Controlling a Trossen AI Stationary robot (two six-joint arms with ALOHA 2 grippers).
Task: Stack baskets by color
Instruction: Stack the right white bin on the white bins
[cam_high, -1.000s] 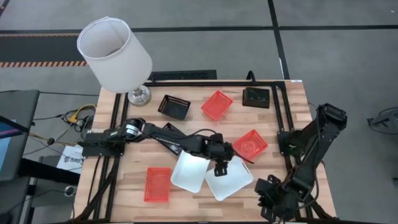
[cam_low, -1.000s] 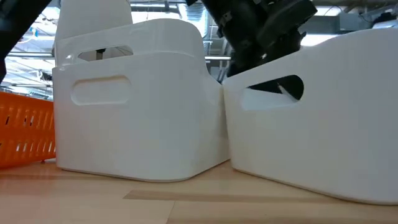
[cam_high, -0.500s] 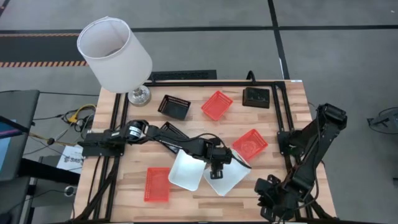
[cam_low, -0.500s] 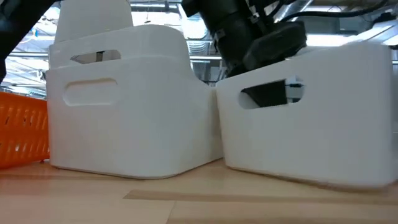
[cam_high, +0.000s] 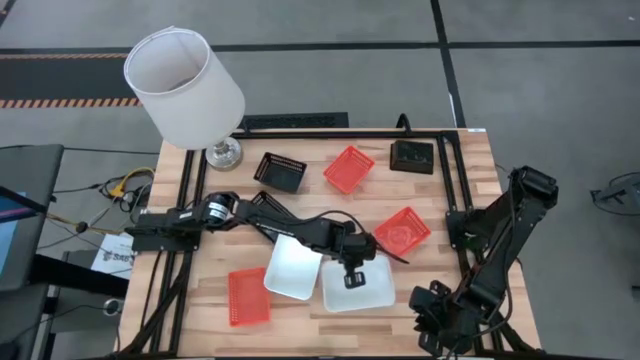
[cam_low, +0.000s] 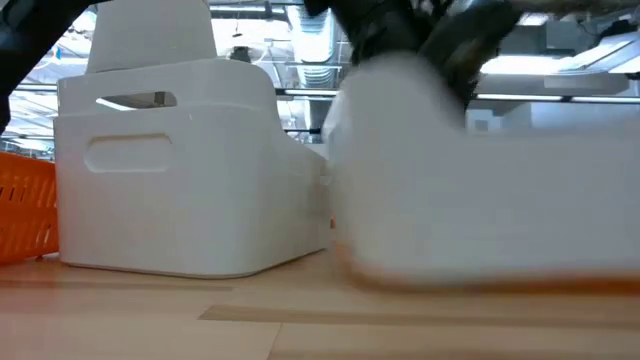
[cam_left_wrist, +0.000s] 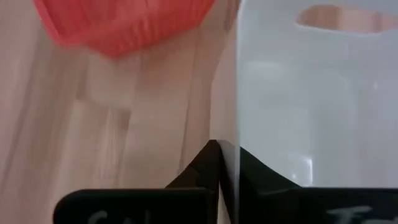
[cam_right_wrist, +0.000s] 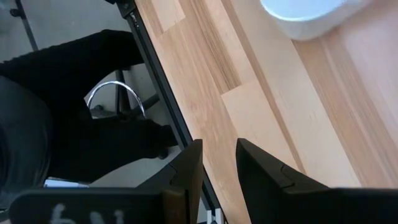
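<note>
Two white baskets stand side by side near the table's front: one (cam_high: 293, 268) to the left, one (cam_high: 357, 290) to the right. My left gripper (cam_high: 352, 270) is shut on the right one, which is blurred in the low view (cam_low: 480, 170). Orange baskets rest on the table at the near left (cam_high: 249, 296), the far middle (cam_high: 349, 168) and the right (cam_high: 402, 230). Black baskets sit at the far side (cam_high: 280, 171) (cam_high: 412, 156). My right gripper (cam_high: 440, 305) hangs open at the near right corner, with nothing between its fingers (cam_right_wrist: 186, 168). My left gripper pinches the right white basket's far wall at its rim (cam_left_wrist: 236, 127), one finger (cam_left_wrist: 208, 165) outside and one (cam_left_wrist: 252, 171) inside. The fingers come slanting down from the far left. Whether the basket's bottom is clear of the table, I cannot tell.
A table lamp with a large white shade (cam_high: 185, 85) stands at the far left corner. A black frame rail (cam_high: 440, 170) runs along the table's right side. Bare wood (cam_high: 330, 215) lies in the middle between the far and near baskets.
My left gripper has shut on the right white basket's wall. That basket has turned from cornerwise to square with the table's edges and shifted a little toward the left. The left white basket beside it has slid slightly toward the table's left edge.
</note>
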